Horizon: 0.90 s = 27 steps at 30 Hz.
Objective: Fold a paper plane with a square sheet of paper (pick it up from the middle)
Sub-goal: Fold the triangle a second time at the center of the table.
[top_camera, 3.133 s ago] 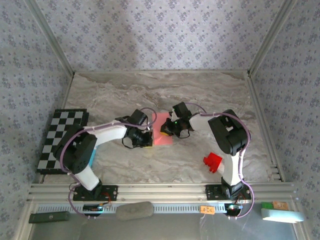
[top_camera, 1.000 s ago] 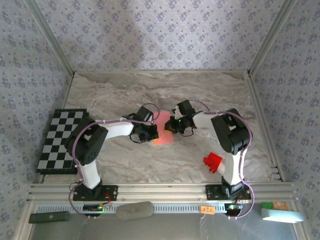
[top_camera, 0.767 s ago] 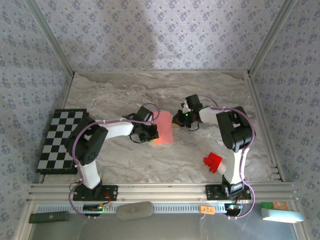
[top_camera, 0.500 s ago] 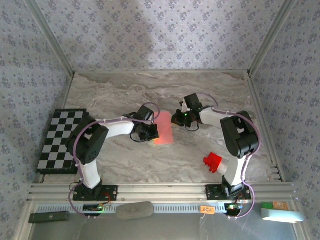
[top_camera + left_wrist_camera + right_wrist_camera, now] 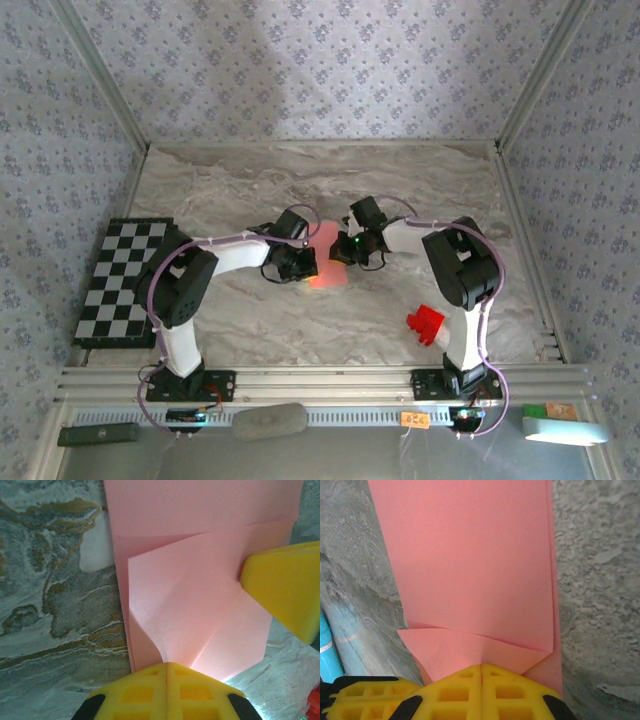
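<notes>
While both arms are bending inward over the grey marbled table (image 5: 250, 180) in the top view, the paper sheet (image 5: 330, 275) is lying flat near the middle. It is showing as a thin salmon-pink strip folded narrower than a square. The left gripper (image 5: 303, 266) is sitting at the sheet's 9 o'clock edge, its white forearm stretching from a bent elbow toward 3 o'clock. The right gripper (image 5: 343, 252) is resting at the sheet's 3 o'clock edge, its forearm pointing toward 9 o'clock from a tall folded elbow. A chunky red block (image 5: 425, 325) is sitting at 4 o'clock from the sheet, well apart, and a chequered board (image 5: 120, 280) is lying at the table's 9 o'clock edge.

From the left wrist, the paper sheet (image 5: 200, 605) is looking smooth and matte, with a corner flap lying folded over along sharp diagonal creases. The left gripper (image 5: 167, 687), yellow and grid-ribbed, is pressing on the sheet's edge at 6 o'clock with its fingers together along a thin seam. A smooth yellow wedge, the right gripper's fingertip (image 5: 282, 587), is touching the flap at 3 o'clock.

From the right wrist, the paper sheet (image 5: 470, 565) is running toward 12 o'clock as a long rectangle, with two layers showing along its 3 o'clock edge. The right gripper (image 5: 481, 685) is bearing on a small triangular flap at 6 o'clock, fingers likewise closed together.
</notes>
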### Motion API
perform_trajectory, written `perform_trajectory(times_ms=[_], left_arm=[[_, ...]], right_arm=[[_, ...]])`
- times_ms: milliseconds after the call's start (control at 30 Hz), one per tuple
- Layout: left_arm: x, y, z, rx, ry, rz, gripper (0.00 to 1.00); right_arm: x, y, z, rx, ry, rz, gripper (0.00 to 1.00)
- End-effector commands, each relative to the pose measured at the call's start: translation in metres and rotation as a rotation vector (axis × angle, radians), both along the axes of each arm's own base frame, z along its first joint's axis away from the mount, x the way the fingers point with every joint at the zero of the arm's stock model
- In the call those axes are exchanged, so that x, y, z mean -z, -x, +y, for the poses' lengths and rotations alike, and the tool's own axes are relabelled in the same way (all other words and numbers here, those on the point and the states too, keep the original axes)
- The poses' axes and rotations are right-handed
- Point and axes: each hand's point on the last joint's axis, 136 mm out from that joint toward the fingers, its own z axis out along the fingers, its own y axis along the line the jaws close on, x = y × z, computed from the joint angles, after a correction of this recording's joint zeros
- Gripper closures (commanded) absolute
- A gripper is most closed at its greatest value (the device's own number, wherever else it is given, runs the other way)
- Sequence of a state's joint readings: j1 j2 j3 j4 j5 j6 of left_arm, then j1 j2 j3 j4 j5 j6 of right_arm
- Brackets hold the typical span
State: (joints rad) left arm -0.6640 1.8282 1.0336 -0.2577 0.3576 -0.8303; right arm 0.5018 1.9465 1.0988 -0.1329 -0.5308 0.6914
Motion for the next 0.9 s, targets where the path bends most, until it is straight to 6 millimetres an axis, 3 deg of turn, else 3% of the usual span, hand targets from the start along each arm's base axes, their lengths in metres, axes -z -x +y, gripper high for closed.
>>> perform_trajectory(times_ms=[0, 100, 433, 633, 867], left_arm=[[-0.023, -0.008, -0.016, 0.039, 0.071, -0.053, 1.00], [-0.028, -0.016, -0.023, 0.039, 0.087, -0.072, 0.97], [-0.005, -0.019, -0.036, 0.053, 0.103, -0.014, 0.95], [0.012, 0.000, -0.026, 0.085, 0.056, 0.034, 0.95], [0.022, 0.040, 0.003, 0.165, -0.082, 0.075, 0.96]], right_arm=[[0.030, 0.010, -0.018, 0.036, 0.096, 0.093, 1.00], [0.034, 0.013, -0.020, 0.037, 0.109, 0.106, 1.00], [0.040, 0.016, -0.024, 0.044, 0.138, 0.130, 1.00], [0.049, 0.019, -0.033, 0.058, 0.193, 0.161, 1.00], [0.062, 0.021, -0.043, 0.092, 0.239, 0.205, 1.00]])
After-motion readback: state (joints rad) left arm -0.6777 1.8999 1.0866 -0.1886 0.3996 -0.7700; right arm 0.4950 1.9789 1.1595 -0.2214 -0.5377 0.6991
